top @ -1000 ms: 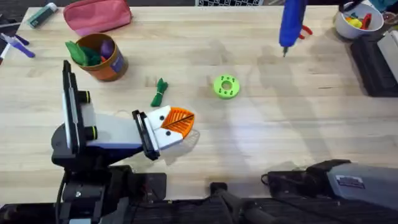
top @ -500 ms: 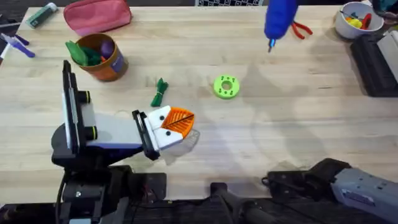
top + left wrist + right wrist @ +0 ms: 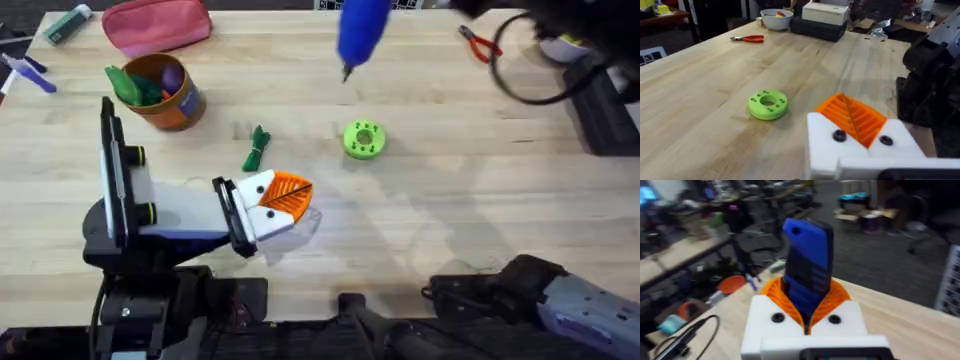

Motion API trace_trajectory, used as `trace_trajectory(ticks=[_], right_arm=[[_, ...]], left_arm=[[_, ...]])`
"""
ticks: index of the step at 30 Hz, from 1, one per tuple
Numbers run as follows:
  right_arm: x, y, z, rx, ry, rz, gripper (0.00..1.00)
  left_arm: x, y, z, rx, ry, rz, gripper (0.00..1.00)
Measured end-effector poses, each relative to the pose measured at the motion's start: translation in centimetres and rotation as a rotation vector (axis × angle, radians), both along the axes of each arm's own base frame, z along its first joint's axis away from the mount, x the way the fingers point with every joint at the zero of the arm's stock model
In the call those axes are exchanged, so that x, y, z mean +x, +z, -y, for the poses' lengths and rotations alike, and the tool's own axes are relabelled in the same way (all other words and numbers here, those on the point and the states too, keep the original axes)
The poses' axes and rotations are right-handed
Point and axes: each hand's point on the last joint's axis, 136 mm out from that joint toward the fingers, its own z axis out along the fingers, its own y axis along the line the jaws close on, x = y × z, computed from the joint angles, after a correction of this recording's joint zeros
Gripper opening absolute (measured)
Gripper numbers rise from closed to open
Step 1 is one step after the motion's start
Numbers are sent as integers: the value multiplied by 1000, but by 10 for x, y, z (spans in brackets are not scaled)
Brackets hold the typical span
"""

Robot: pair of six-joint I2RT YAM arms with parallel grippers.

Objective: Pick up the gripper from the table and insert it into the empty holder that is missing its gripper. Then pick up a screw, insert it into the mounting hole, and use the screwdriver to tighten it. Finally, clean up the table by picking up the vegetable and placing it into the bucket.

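The blue screwdriver [image 3: 360, 30] hangs bit-down over the table's far middle, beyond the green disc. My right gripper [image 3: 805, 300] is shut on the screwdriver [image 3: 807, 270], its orange pads pressed to both sides. My left gripper [image 3: 283, 197] rests low near the table's front left, shut, its orange pads [image 3: 852, 117] meeting in a wedge with nothing between them. Black screw heads [image 3: 839, 135] sit in its white blocks. The dark green vegetable [image 3: 257, 148] lies just beyond it. The orange-brown bucket [image 3: 170, 92] stands at the far left with toy items inside. A loose gripper and the empty holder are out of view.
A bright green disc [image 3: 363, 139] lies mid-table, also in the left wrist view [image 3: 767, 104]. Red-handled pliers [image 3: 480, 42] and a white bowl [image 3: 776, 18] sit at the far right, a pink pouch [image 3: 155, 25] at the far left. My right arm [image 3: 560, 45] crosses the far right, dark and blurred.
The screwdriver has swung left along the far side, from the far right to above the green disc. The right arm now covers the bowl. The left arm has not moved.
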Motion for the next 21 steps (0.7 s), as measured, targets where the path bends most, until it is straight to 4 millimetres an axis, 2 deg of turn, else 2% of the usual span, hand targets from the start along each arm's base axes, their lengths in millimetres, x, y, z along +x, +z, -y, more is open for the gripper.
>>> trace_trajectory(ticks=[7,11,17,21], right_arm=[[-29,-8,-53,-26,367,120,24],[-49,-11,-76,-45,574,217,24],[-74,-18,-92,-54,803,323,24],[-81,-25,-95,-61,872,326,24]], left_arm=[[0,0,0,0,0,0,6],[0,0,0,0,0,0,6],[0,0,0,0,0,0,6],[0,0,0,0,0,0,6]])
